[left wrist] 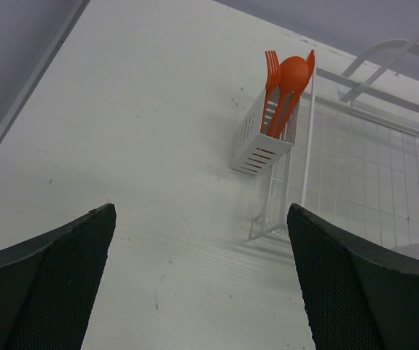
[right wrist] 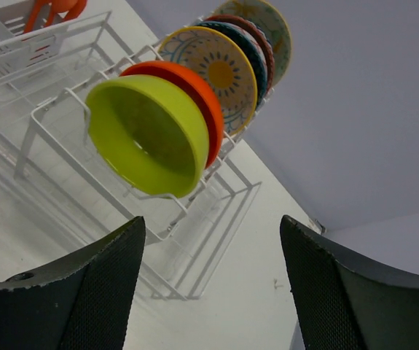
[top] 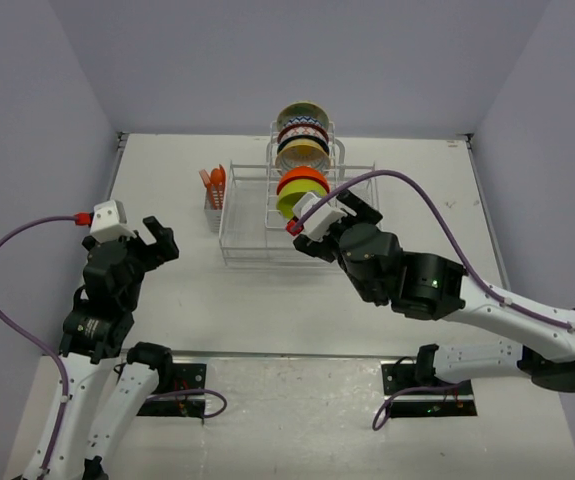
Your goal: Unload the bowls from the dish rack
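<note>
The bowls stand on edge in one row in the tall central slots of the dish rack point(top: 247, 225), upper centre of the top view. In the right wrist view the lime-green bowl point(right wrist: 147, 135) is nearest, its hollow facing the camera. The orange bowl point(right wrist: 209, 109) sits close behind it and shows only a crescent of rim. Next comes the cream bowl point(right wrist: 220, 73) with its orange flower. Beyond it a dark blue bowl and a red-patterned bowl point(right wrist: 249, 45) show only as edges, and the pale last bowl point(right wrist: 276, 25) sits at the frame's top edge. Whether neighbouring bowls touch cannot be told.

The right jaws are spread wide at the bottom of that view, nothing between them, short of the lime-green bowl. From above, the arm hides part of the rack's front right. The left jaws gape even wider over bare desk point(left wrist: 136, 109) in the lower frame, apart from the cutlery holder point(left wrist: 256, 142) and its orange utensils point(left wrist: 289, 73). The rack is cropped at the right edge there.
</note>
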{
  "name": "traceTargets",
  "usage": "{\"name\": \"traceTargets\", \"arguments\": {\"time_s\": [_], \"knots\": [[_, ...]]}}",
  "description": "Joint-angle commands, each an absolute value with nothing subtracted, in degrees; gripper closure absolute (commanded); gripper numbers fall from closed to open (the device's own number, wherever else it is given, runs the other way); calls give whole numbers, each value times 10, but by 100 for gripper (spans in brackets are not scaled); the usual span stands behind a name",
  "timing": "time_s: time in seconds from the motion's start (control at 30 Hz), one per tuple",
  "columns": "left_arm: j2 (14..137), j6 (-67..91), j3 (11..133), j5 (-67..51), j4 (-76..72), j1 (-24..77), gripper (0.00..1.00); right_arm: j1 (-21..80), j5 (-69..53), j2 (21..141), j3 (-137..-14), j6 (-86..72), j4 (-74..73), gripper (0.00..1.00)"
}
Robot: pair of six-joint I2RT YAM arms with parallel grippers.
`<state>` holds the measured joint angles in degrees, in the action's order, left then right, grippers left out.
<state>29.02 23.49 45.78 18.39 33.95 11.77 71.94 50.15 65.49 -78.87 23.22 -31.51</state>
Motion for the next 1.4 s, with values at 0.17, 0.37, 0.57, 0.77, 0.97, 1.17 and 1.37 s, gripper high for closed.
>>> {"name": "traceTargets", "arguments": {"time_s": [0.17,0.37,0.57,0.77,0.97,1.17,1.37], "knots": [[299,238,454,182,323,120,0,669,379,642,-714,343,-177,30],[292,236,454,173,322,120,0,640,357,667,-705,384,-118,32],[308,231,452,152,316,127,0,595,321,686,-711,389,-118,39],[308,230,451,147,315,128,0,592,315,709,-704,407,-89,48],[309,229,451,146,314,139,0,589,327,729,-697,439,-34,56],[309,230,451,148,315,144,0,588,338,739,-681,451,-8,65],[312,230,451,146,314,147,0,588,341,729,-640,461,32,71]]}}
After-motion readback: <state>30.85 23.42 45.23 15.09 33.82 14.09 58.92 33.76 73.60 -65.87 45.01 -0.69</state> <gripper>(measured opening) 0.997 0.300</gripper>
